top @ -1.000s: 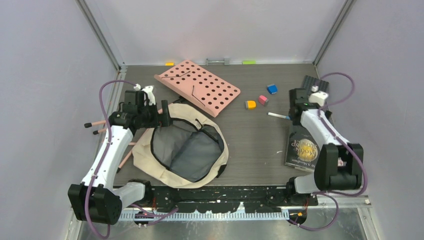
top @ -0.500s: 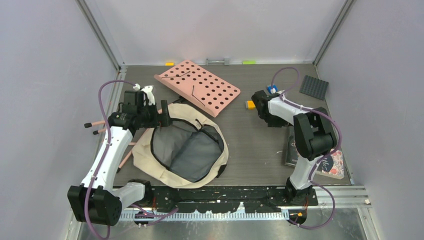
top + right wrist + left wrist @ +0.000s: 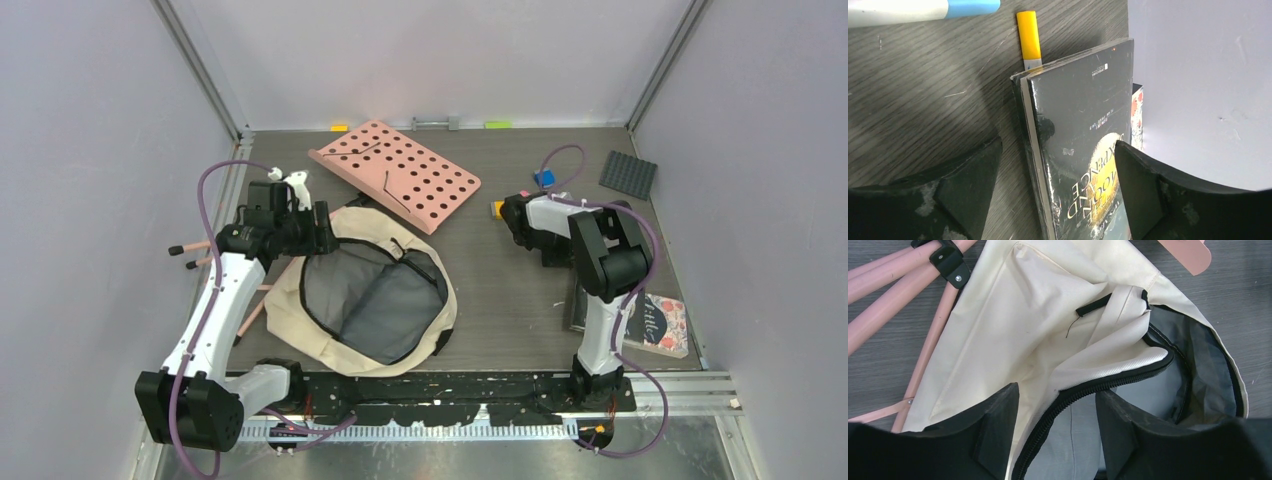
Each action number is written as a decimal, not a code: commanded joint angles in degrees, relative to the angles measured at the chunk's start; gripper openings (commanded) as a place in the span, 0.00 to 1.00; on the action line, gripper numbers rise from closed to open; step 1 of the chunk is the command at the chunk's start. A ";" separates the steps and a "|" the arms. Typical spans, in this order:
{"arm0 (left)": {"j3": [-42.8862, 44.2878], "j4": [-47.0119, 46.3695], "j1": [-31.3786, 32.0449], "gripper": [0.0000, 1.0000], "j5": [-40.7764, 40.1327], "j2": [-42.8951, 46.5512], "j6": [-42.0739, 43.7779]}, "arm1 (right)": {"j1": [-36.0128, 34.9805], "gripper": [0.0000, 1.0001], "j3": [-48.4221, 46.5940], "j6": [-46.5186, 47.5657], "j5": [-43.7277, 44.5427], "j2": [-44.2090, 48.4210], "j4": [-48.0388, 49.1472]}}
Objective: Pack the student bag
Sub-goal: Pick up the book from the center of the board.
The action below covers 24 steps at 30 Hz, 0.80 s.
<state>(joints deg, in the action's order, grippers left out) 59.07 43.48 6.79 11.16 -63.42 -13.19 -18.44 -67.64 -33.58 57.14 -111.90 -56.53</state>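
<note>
The student bag (image 3: 290, 300) is a cream backpack lying open at the near left, its grey lining showing. My left gripper (image 3: 321, 232) is at the bag's far left rim. In the left wrist view my left gripper (image 3: 1057, 392) is open, and the bag's (image 3: 1013, 315) black zipper edge runs between the jaws. My right gripper (image 3: 551, 252) is folded in over the table's right middle. In the right wrist view my right gripper (image 3: 1057, 147) is open and empty above a dark book (image 3: 1083, 130).
A pink perforated board (image 3: 395, 172) lies beyond the bag, with pink rods (image 3: 190, 246) at the far left. A blue cube (image 3: 544, 178), an orange cube (image 3: 497, 209), a grey studded plate (image 3: 628, 175) and a floral book (image 3: 662, 325) sit at the right. A pen (image 3: 898, 10) and a yellow marker (image 3: 1029, 35) lie by the dark book.
My right arm has folded up and swung its wrist left toward the cubes, uncovering the floral book. My left gripper has stayed in place at the bag's rim.
</note>
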 commanded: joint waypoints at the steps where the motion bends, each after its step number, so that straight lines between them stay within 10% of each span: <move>1: 1.04 -2.00 0.25 0.56 1.97 1.10 0.27 | -0.20 0.85 -2.38 -3.23 4.18 -2.42 -2.32; 13: 1.03 -2.09 0.30 0.30 1.94 1.19 0.27 | -0.20 0.59 -3.46 -4.31 5.62 -5.81 -3.54; 24: 1.02 -2.10 0.25 0.23 1.68 1.32 0.27 | -1.08 0.06 -3.01 -4.45 7.41 0.07 -4.83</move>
<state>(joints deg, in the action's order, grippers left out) 59.07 43.33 6.79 12.05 -63.40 -13.06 -18.72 -69.36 -35.77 62.06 -117.67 -60.38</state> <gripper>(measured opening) 0.235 0.374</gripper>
